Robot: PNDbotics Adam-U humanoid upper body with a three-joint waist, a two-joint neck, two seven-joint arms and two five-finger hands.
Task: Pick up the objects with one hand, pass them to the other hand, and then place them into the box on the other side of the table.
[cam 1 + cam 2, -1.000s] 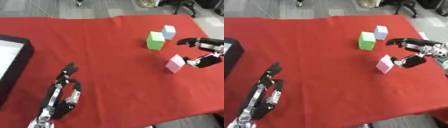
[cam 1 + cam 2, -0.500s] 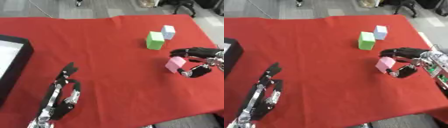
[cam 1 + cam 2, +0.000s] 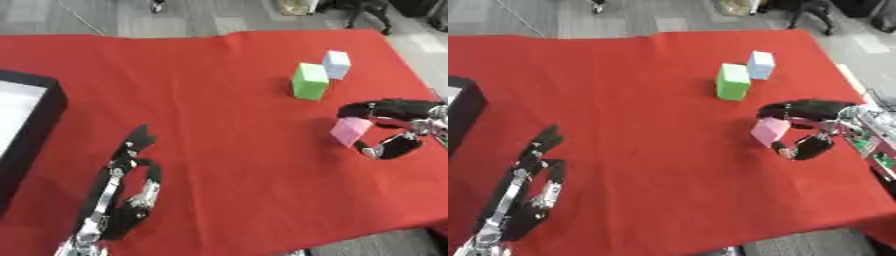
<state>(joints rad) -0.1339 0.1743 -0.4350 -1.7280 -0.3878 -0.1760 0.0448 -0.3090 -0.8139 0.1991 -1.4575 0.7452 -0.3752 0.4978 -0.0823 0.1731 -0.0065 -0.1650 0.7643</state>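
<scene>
the red table cloth (image 3: 201, 90) was taken as the landmark, and everything was placed against it. the black box (image 3: 26, 125), the place the objects were meant for, was seen at the cloth's left edge, and no block could be made out inside the part of it that showed. the left hand (image 3: 122, 200) was found resting near the cloth's lower left corner, fingers curled and relaxed, holding nothing. the right hand (image 3: 807, 127) was seen at the cloth's right edge, its fingers arched over the top of the pink block (image 3: 768, 131) and its thumb curled in below, so that the block was bracketed between them; whether the block was actually pinched or lifted clear of the cloth could not be told, though it sat tilted. the green block (image 3: 310, 81) was seen standing upright in the cloth's upper right area, and the pale blue block (image 3: 336, 64) just beyond it toward the far edge, close beside it. the task was judged to be at its very start: at most the first pick-up was under way, while the pass to the left hand and all three placings were left to do. no brand, label or writing could be read on any of these things.
</scene>
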